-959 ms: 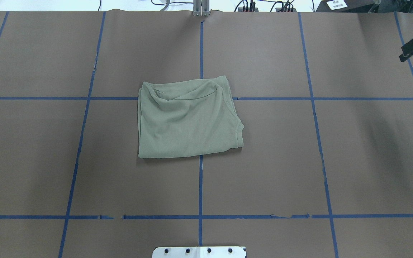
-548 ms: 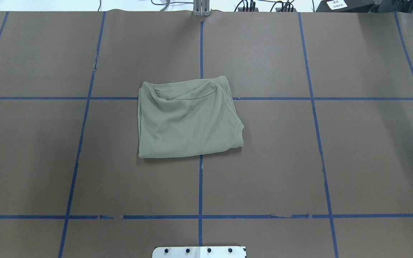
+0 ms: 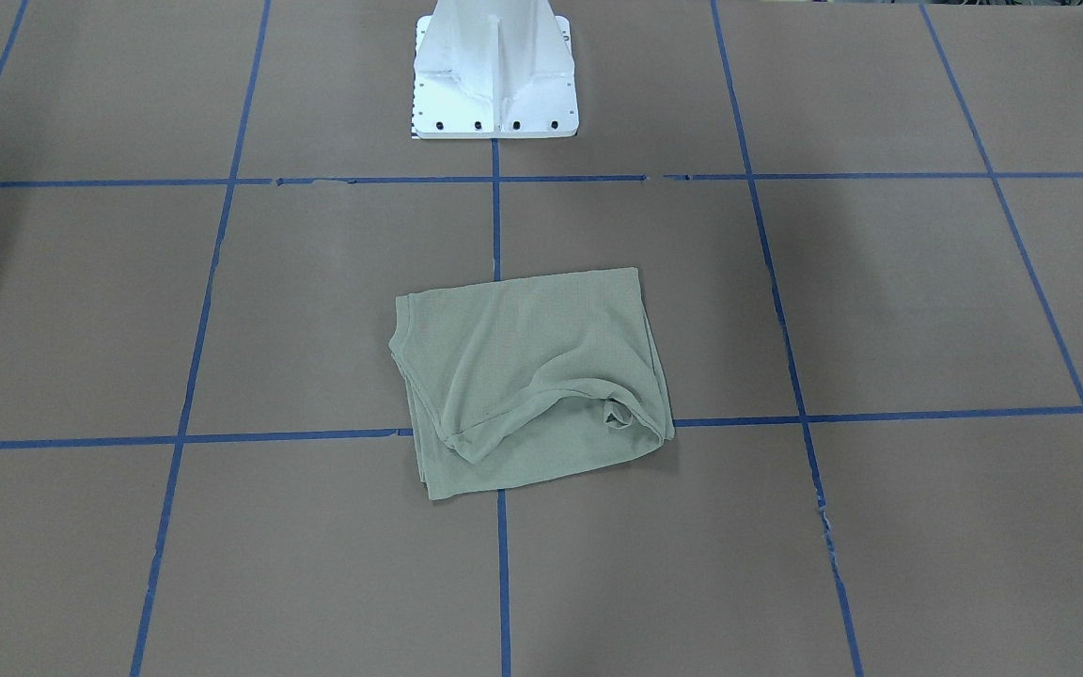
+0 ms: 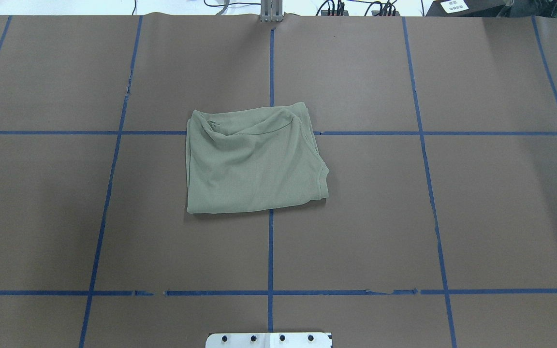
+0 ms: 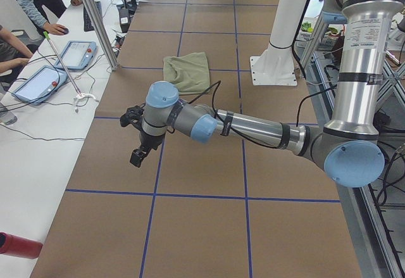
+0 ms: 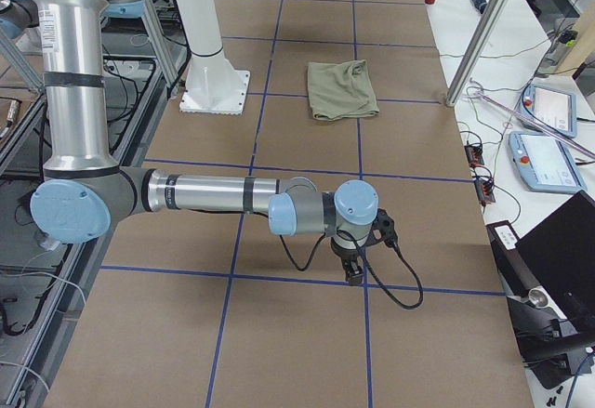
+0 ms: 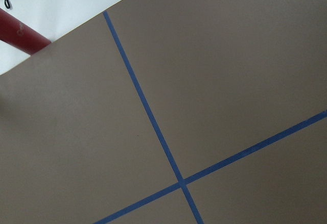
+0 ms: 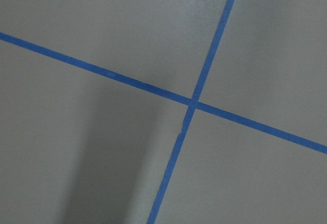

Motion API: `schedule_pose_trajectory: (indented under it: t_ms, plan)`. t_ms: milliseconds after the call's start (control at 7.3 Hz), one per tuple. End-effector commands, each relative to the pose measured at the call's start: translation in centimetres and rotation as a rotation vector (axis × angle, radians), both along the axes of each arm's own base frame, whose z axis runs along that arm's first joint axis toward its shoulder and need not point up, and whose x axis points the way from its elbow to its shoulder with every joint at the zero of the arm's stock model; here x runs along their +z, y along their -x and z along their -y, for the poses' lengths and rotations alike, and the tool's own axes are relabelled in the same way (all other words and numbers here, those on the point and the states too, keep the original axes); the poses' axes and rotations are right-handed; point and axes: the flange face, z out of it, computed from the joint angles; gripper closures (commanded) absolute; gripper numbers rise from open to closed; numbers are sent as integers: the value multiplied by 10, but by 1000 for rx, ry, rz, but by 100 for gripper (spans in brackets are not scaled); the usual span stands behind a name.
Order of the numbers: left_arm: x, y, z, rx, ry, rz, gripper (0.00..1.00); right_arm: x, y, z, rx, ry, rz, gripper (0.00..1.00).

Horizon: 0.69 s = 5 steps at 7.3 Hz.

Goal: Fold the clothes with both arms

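Observation:
The pale sage-green shirt [image 4: 254,164] lies folded into a rough rectangle at the middle of the brown table, with wrinkles along its far edge; it also shows in the front view [image 3: 532,376] and both side views [image 5: 188,72] [image 6: 340,89]. Neither gripper touches it. My left gripper [image 5: 136,157] hangs over the table far out toward the left end. My right gripper [image 6: 354,276] hangs low over the table toward the right end. Both show only in the side views, so I cannot tell whether they are open or shut. The wrist views hold brown table and blue tape lines, and the left one also a red cylinder and a white bench.
The white pedestal base [image 3: 494,85] stands at the robot's edge. A metal post [image 5: 95,18] rises at the far edge. A side bench holds control tablets [image 5: 74,54], and people's hands rest there. A red cylinder [image 5: 19,245] lies off the left end.
One second ago my right gripper showed at the overhead view's upper right edge; it has since left that view. The shirt has not moved.

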Motion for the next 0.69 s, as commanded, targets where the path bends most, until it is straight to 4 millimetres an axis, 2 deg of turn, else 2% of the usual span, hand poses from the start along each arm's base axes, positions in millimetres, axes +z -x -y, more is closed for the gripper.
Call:
schedule_pose_trajectory:
  t_ms: [0,137,274,548]
  plan:
    - [94,22,-7,-38,139,7,0,9,-8,-7,25,39,6,0]
    - [100,22,-10,-37,240,8,0,20,-8,-14,29,65,5,0]
    - [78,22,-7,-37,302,10,0,28,-8,-20,29,80,3,0]
    - [36,17,-19,-24,382,-53,0,34,-8,-27,70,134,0,0]
